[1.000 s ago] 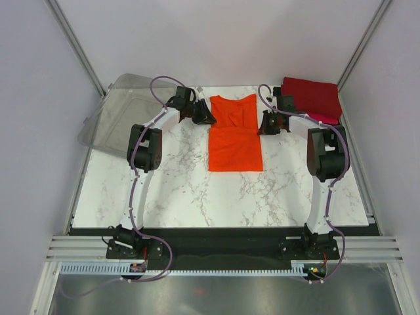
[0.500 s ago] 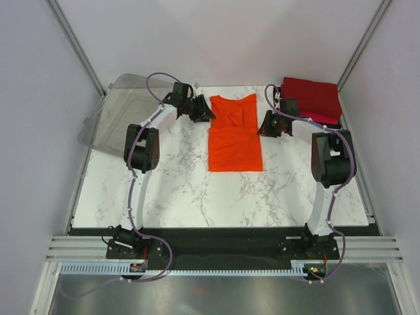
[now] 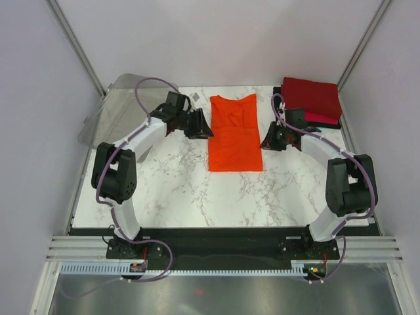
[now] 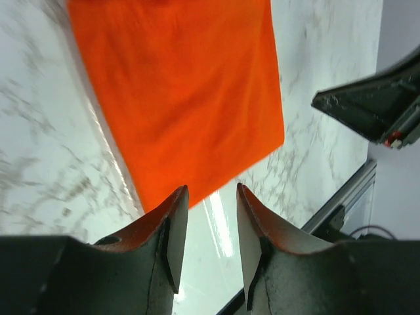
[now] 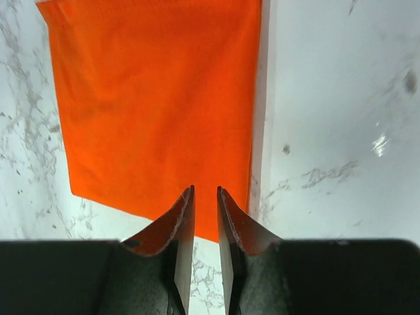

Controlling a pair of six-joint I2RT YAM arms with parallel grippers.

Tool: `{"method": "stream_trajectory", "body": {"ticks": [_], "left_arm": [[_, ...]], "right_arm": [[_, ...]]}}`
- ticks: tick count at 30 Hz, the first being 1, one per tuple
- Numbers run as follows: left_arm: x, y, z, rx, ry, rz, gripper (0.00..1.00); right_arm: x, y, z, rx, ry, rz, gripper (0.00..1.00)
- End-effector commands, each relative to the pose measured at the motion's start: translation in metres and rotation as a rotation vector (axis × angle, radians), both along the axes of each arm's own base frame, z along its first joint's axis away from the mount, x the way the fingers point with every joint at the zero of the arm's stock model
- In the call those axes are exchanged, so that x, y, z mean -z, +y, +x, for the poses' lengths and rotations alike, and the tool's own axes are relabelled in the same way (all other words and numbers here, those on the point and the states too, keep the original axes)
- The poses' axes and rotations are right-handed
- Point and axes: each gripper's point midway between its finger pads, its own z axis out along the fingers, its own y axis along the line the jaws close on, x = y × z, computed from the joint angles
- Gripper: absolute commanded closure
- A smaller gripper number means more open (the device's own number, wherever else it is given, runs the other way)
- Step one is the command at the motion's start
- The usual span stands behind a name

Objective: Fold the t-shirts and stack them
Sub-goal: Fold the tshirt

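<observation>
A bright orange t-shirt (image 3: 235, 134) lies flat mid-table, folded into a long rectangle with its collar at the far end. My left gripper (image 3: 202, 129) hovers just off its left edge, open and empty; in the left wrist view my left gripper (image 4: 210, 197) is above bare marble beside the orange t-shirt (image 4: 184, 92). My right gripper (image 3: 267, 142) is just off the shirt's right edge. In the right wrist view my right gripper (image 5: 205, 193) stands narrowly open over the orange t-shirt (image 5: 157, 98), holding nothing. A folded dark red t-shirt (image 3: 314, 97) lies on a pinkish-red one (image 3: 323, 118) at the back right.
A clear plastic bin (image 3: 113, 113) leans tilted over the table's back-left corner. The marble table (image 3: 197, 190) ends at a black rail at the near edge. Grey walls enclose the left, right and back.
Both grippers have come away from the far part of the shirt's sides and moved nearer along its edges. Both arms' elbows swung outward. The shirt stayed flat.
</observation>
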Motion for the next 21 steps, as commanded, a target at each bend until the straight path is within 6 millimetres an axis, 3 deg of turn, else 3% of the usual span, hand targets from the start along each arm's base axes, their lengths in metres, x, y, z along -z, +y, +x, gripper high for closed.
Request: {"method": "stream_trajectory", "body": {"ticks": [1, 6, 8, 12, 14, 17, 18, 21], "left_arm": [[0.013, -0.028, -0.045, 0.089, 0.022, -0.001, 0.57], [0.062, -0.035, -0.075, 0.086, 0.106, 0.047, 0.58], [0.087, -0.03, -0.082, 0.067, 0.147, 0.1, 0.59], [0.111, -0.013, -0.091, 0.022, 0.179, 0.181, 0.6], [0.112, -0.009, -0.095, 0.019, 0.196, 0.195, 0.6], [0.087, -0.011, -0.097, 0.021, 0.183, 0.169, 0.59], [0.07, -0.012, -0.096, 0.02, 0.149, 0.151, 0.58], [0.052, -0.007, -0.097, 0.014, 0.125, 0.162, 0.54]], "right_arm": [[0.016, 0.015, -0.032, -0.03, 0.072, 0.047, 0.72], [0.039, 0.024, -0.05, -0.057, 0.099, 0.061, 0.71], [0.054, 0.017, -0.059, -0.044, 0.128, 0.026, 0.71], [0.063, 0.013, -0.071, -0.038, 0.145, 0.009, 0.71], [0.061, 0.012, -0.073, -0.041, 0.141, 0.004, 0.71], [0.052, 0.012, -0.074, -0.042, 0.134, 0.004, 0.7], [0.045, 0.013, -0.075, -0.038, 0.122, 0.01, 0.69], [0.039, 0.012, -0.079, -0.022, 0.116, 0.007, 0.66]]}}
